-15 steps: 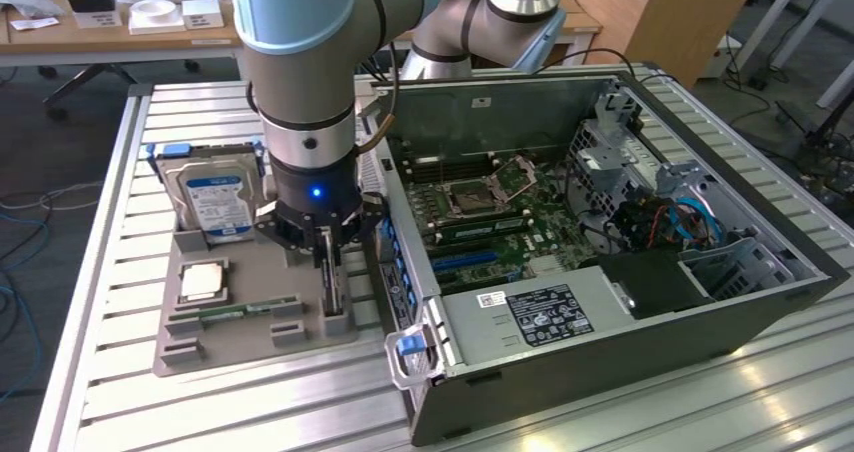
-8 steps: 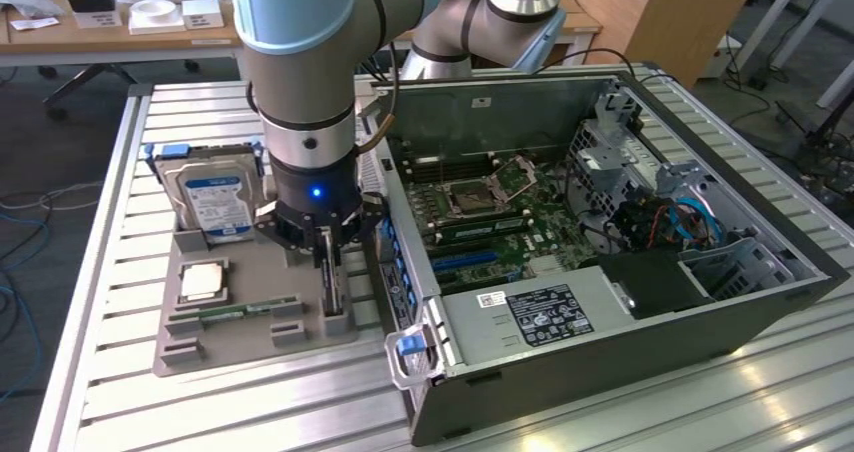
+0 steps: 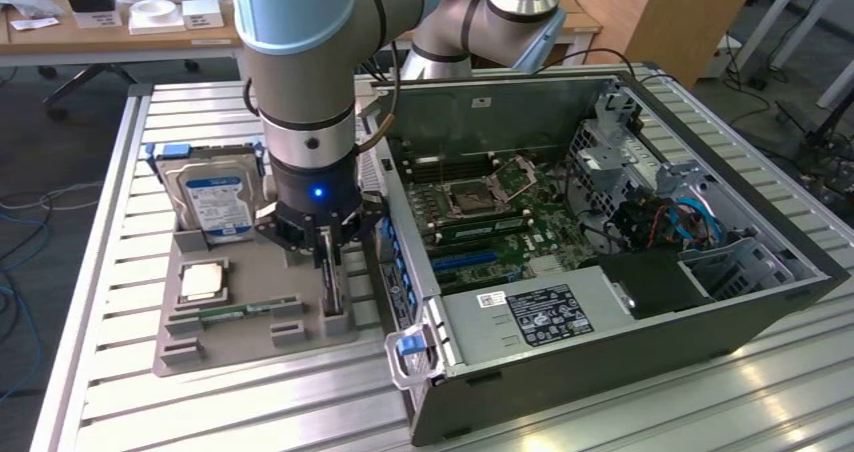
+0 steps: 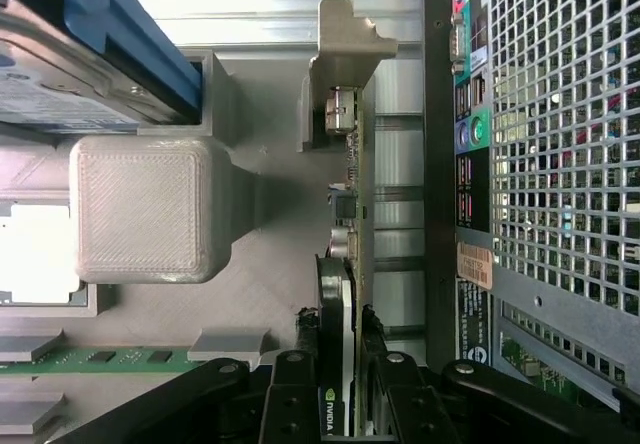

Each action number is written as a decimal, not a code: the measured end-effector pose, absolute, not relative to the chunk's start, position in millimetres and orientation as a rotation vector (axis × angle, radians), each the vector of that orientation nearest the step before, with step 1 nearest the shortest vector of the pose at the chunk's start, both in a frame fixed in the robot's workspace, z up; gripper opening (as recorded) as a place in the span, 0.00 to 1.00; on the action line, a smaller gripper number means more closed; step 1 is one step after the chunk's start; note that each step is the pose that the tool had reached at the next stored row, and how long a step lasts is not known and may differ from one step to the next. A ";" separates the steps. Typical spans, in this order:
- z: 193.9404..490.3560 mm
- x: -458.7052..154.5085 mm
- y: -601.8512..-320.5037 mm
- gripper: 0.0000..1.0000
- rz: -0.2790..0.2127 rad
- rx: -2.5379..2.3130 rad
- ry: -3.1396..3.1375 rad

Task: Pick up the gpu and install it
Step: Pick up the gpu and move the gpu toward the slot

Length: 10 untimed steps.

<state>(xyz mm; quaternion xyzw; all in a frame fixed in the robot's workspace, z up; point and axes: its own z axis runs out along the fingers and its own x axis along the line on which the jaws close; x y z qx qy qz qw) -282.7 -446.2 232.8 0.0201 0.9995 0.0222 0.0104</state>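
The gpu (image 3: 331, 297) stands on edge in the slotted supports of a grey holder tray (image 3: 254, 337), just beside the open computer case (image 3: 747, 302). My gripper (image 3: 327, 262) comes straight down over it and is shut on the gpu's upper edge. In the wrist view the gpu (image 4: 347, 214) runs away from my gripper (image 4: 340, 364). Its green board and black cooler sit between the two black fingers (image 4: 300, 374). Its far end rests in a grey support (image 4: 340, 64).
The tray also holds an upright hard drive (image 3: 218, 197), a CPU (image 3: 203, 280) and a RAM stick (image 3: 247, 310). The case lies open with its motherboard (image 3: 494, 212) facing up. The case's perforated rear wall (image 4: 560, 144) runs close alongside the gpu.
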 end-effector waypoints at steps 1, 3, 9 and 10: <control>232.8 -282.7 -446.2 0.27 0.069 0.063 3.119; 232.8 -282.7 -446.2 0.27 0.069 0.063 3.119; 240.9 -282.7 -446.2 0.27 0.069 0.063 3.119; 243.2 -282.7 -446.2 0.27 0.069 0.063 3.119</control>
